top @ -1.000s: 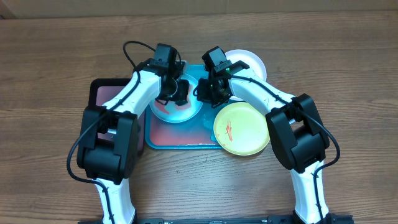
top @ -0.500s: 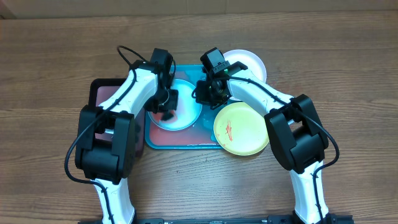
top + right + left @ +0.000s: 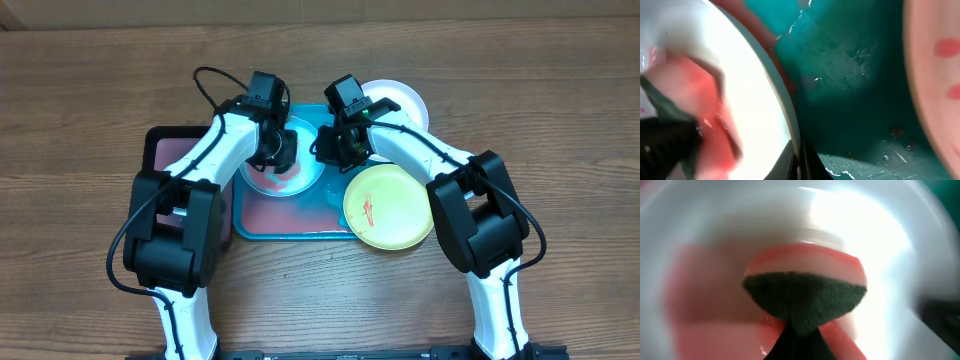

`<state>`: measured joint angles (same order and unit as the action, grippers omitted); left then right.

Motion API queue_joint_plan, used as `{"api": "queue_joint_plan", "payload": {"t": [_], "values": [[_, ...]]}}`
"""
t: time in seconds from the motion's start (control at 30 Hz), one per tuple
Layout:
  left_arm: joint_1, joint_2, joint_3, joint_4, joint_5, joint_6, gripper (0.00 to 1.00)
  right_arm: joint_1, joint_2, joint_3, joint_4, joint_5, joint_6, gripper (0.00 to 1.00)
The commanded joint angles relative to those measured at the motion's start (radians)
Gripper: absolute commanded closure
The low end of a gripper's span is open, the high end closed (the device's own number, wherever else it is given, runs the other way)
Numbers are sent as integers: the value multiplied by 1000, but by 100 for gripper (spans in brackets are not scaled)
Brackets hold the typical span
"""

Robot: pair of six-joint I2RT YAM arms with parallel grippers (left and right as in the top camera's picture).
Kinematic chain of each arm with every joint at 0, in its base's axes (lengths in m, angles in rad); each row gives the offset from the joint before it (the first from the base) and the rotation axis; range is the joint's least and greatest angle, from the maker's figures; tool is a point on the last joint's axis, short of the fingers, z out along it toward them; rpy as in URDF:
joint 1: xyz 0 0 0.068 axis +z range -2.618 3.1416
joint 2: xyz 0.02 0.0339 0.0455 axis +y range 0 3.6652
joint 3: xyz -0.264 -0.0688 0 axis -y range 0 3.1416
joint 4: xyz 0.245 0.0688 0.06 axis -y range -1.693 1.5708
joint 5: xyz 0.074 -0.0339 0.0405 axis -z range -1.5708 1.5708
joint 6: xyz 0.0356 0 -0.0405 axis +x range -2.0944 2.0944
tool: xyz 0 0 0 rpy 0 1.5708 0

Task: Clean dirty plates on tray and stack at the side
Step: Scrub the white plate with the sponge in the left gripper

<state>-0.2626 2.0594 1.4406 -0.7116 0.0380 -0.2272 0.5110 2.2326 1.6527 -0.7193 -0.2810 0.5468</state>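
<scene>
The light blue plate [image 3: 300,178] lies in the teal tray [image 3: 290,228], its floor smeared red. My left gripper [image 3: 278,152] is shut on a pink sponge with a green scouring face [image 3: 805,297] and presses it onto the plate [image 3: 880,240]. My right gripper [image 3: 328,152] is shut on that plate's right rim [image 3: 790,115], one finger on each side. The yellow-green plate [image 3: 388,205], with a red smear, overlaps the tray's right edge. The white plate [image 3: 405,98] lies on the table behind the right arm.
A smaller black-rimmed tray [image 3: 160,150] sits to the left of the teal tray, partly under the left arm. The wet teal tray floor [image 3: 855,100] shows between the two plates. Bare wooden table surrounds the trays.
My left gripper slid the sponge toward the front left of the light blue plate, then back toward its far middle. The right gripper kept its hold on the rim.
</scene>
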Motion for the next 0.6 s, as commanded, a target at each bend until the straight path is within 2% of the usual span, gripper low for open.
{"api": "queue_joint_plan", "payload": {"t": [0.0,0.13,0.2,0.43,0.53,0.57], "values": [[10,13,-7,-54,-322,-180,96,-1,2,-4,-1,-9,-1,96],[4,13,-7,-183,-273,-178,96,-1,2,-4,-2,-9,0,96],[0,13,-7,-232,-192,-133,96,-1,2,-4,-1,-9,0,96],[0,13,-7,-223,284,293,96,-1,2,-4,-4,-10,0,96],[2,13,-6,-164,328,306,96,-1,2,-4,-8,-10,0,96],[8,13,-3,-118,296,265,96,-1,2,-4,-10,-10,0,96]]}}
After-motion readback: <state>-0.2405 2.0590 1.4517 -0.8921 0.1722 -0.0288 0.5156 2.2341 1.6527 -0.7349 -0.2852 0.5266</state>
